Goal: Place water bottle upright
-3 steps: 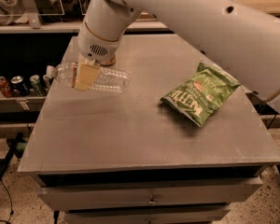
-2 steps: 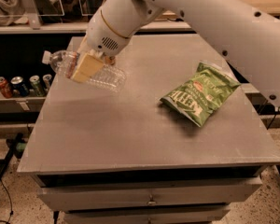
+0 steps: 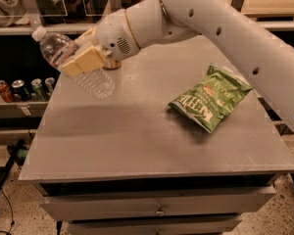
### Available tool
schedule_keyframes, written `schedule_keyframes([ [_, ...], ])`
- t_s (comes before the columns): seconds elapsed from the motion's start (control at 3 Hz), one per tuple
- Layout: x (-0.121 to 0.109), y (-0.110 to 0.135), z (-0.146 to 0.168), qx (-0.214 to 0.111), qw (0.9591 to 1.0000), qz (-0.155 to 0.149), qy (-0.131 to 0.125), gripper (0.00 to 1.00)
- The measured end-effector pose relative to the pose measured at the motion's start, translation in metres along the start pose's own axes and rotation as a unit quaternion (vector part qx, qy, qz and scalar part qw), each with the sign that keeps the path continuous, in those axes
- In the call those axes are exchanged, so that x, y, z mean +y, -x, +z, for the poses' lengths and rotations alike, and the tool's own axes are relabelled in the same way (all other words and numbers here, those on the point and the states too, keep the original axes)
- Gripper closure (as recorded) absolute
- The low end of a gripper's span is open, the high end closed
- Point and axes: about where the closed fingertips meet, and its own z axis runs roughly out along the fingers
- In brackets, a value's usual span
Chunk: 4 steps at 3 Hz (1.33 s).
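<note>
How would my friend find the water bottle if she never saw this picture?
Start at the grey table and follow the white robot arm to its tan pincer, above the table's far left corner. The water bottle is clamped in that pincer, tilted, white cap pointing up and left. It is clear and ribbed, unlike the green chip bag or the cans beside the table.

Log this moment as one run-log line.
tool: shut on water bottle, over table left rear | water bottle: tilted, cap high, not upright | chip bag: table right
</note>
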Motion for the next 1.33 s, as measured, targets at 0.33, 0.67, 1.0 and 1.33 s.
schedule_keyframes([
  [0.33, 0.003, 0.016, 0.001, -0.059, 0.9977, 0.031, -0.012, 1.00],
  [0.67, 0.003, 0.023, 0.008, -0.082, 0.9939, 0.065, -0.037, 1.00],
  [1.0, 0.001, 0.020, 0.021, -0.095, 0.9896, 0.094, -0.053, 1.00],
  [1.33, -0.003, 0.014, 0.035, -0.122, 0.9842, 0.112, -0.064, 1.00],
])
